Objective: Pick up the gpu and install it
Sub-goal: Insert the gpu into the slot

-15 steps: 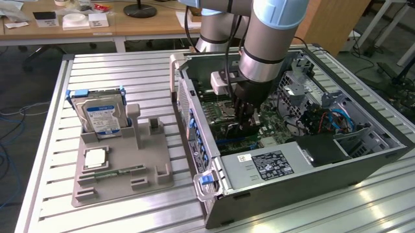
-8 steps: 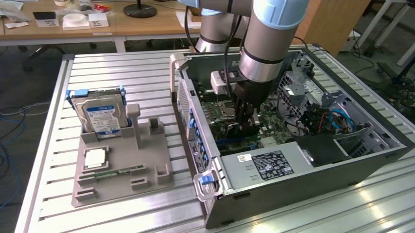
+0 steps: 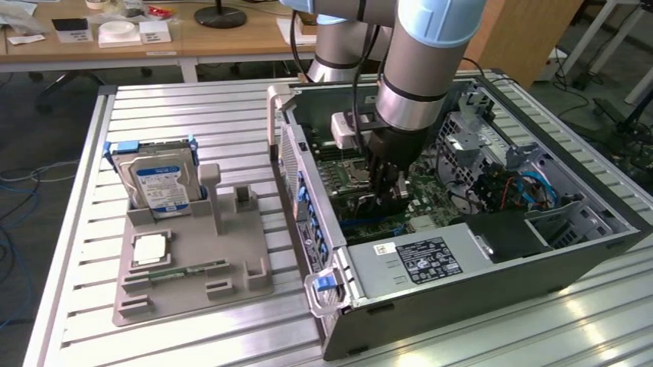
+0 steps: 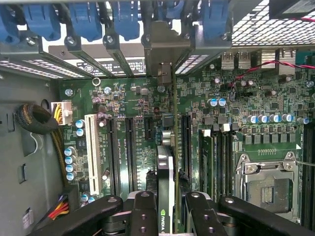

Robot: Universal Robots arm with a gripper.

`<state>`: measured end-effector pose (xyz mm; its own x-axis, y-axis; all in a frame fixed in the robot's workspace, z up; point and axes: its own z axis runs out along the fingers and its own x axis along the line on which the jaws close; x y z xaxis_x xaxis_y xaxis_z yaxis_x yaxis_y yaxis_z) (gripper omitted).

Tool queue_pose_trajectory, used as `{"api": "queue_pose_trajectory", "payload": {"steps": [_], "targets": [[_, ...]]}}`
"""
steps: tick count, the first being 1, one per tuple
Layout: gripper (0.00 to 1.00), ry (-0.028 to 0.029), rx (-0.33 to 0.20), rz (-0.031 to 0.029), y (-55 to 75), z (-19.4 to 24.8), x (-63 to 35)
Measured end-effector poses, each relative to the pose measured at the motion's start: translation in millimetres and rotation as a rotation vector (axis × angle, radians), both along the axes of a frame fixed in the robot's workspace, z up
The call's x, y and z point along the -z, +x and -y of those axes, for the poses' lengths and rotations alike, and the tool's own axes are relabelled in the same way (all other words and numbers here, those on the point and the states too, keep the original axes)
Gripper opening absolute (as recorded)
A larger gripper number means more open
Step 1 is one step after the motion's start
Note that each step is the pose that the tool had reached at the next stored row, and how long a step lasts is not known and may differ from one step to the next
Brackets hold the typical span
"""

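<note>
Already picked up: gpu (image 4: 166,169) off desk (image 3: 183,107), inside open case (image 3: 490,267), edge-on over motherboard (image 4: 128,98), bracket end at rear wall. Fingers (image 4: 142,214) narrow, clamped on card. Seating apparently unfinished. Room tight: empty slots (image 4: 130,147) flank card, blue latches (image 4: 88,22) crowd rear.

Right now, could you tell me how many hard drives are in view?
1. The hard drive stands upright in the grey holder, at the exterior view's left of the computer case; others inside may be hidden.
</note>
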<state>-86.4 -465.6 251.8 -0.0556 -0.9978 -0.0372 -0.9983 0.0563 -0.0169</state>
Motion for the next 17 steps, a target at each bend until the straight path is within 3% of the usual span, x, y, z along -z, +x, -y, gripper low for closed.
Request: {"api": "queue_pose_trajectory", "payload": {"steps": [17], "targets": [[0.27, -0.0003, 0.000, -0.0002, -0.9, 0.0, 3.2]]}}
